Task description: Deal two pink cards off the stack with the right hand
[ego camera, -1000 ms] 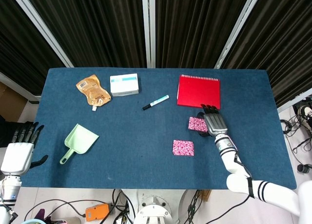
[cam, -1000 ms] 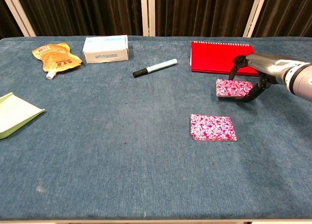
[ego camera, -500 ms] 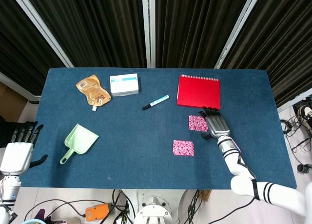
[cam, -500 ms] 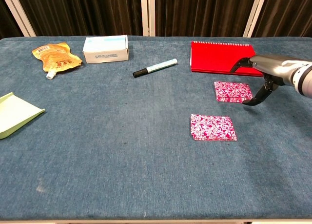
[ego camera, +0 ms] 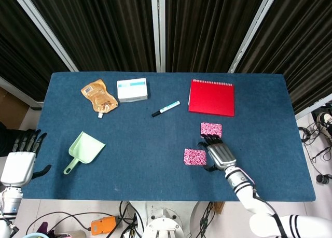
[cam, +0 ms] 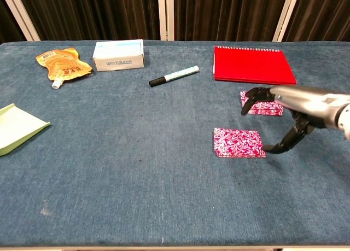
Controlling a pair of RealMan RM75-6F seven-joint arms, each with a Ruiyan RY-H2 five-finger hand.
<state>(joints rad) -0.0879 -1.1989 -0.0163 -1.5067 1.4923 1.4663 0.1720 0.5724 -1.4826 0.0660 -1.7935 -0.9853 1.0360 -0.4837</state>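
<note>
The right robot hand (cam: 284, 111), fingers spread and holding nothing, has pulled back from the single pink patterned card (ego camera: 211, 129) it left lying just below the red spiral notebook (ego camera: 211, 97), toward the right end of the blue cloth tabletop (ego camera: 140, 144). It now hovers beside the pink card stack (cam: 239, 142) nearer the front edge, thumb close to its right side. One card looks dealt and a second is still needed; the left hand (ego camera: 19, 163) hangs open off the left edge.

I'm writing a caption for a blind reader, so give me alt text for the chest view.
The right hand hovers open beside a pink card stack on a blue table, a second pink card lying just behind it. Further back lie a red notebook, a marker, a white box and an orange pouch.
</note>
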